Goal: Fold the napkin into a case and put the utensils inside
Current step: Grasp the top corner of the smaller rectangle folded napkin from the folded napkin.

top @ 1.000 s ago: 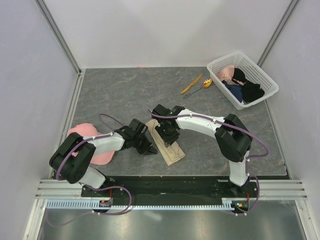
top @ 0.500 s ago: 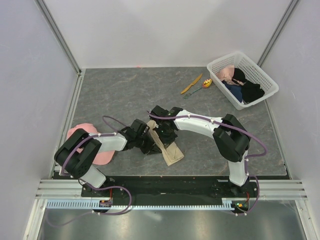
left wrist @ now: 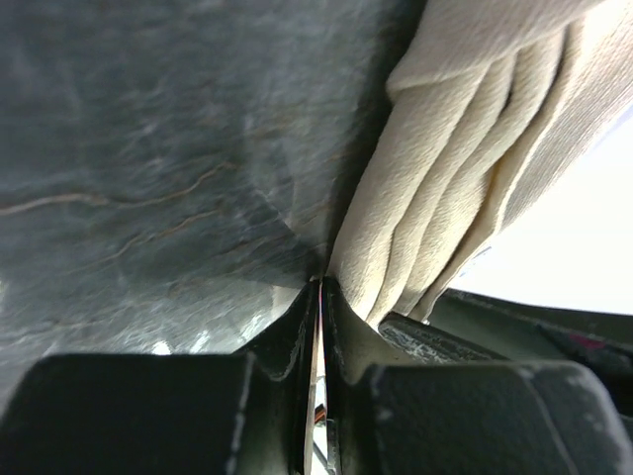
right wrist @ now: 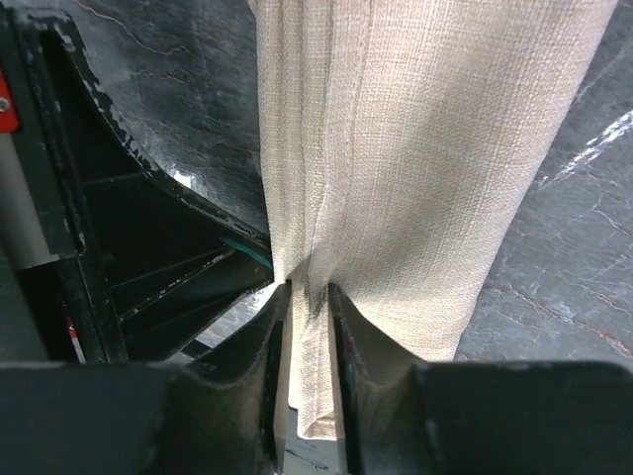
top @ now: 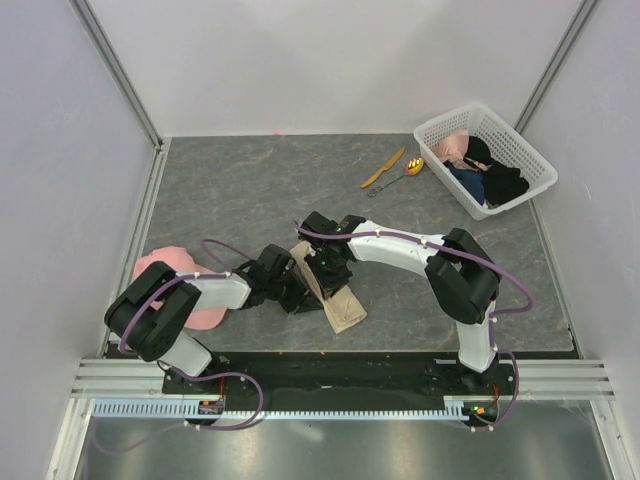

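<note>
The beige napkin (top: 340, 300) lies folded into a long narrow strip on the table near the front. My right gripper (top: 328, 274) is shut on a fold at its left edge; in the right wrist view the cloth (right wrist: 415, 148) runs between the jaws of the right gripper (right wrist: 309, 289). My left gripper (top: 298, 297) is shut and empty, its tips (left wrist: 321, 282) on the table against the napkin's folded layers (left wrist: 465, 168). The orange knife (top: 383, 168) and the spoon (top: 404, 173) lie together at the far right.
A white basket (top: 530, 160) with dark and pink clothes stands at the far right corner. A pink cap (top: 172, 268) lies at the left, by the left arm. White walls enclose the table.
My left gripper has moved right, up against the napkin's left edge. My right gripper has shifted slightly left with the cloth, and the strip has turned a little.
</note>
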`<state>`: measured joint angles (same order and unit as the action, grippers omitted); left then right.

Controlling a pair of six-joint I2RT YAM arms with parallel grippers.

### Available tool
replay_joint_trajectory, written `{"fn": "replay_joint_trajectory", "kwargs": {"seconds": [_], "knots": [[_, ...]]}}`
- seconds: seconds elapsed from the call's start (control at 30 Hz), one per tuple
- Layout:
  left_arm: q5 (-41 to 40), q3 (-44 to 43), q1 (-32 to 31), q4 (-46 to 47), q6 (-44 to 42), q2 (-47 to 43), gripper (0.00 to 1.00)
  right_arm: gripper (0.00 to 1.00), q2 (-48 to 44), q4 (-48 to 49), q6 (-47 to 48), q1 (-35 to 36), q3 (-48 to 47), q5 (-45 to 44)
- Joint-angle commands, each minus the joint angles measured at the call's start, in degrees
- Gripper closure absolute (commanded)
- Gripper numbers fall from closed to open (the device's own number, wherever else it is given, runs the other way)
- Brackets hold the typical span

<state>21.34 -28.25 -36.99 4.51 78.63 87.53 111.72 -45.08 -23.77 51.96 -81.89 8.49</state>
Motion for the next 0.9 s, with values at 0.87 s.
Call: {"fn": "replay_joint_trajectory", "kwargs": {"seconds": [0.87], "knots": [[-3.9, -0.9, 2.5, -11.3, -2.2, -9.7, 0.90, 1.00, -1.5, -0.8, 0.3, 1.6, -1.1, -5.0]]}}
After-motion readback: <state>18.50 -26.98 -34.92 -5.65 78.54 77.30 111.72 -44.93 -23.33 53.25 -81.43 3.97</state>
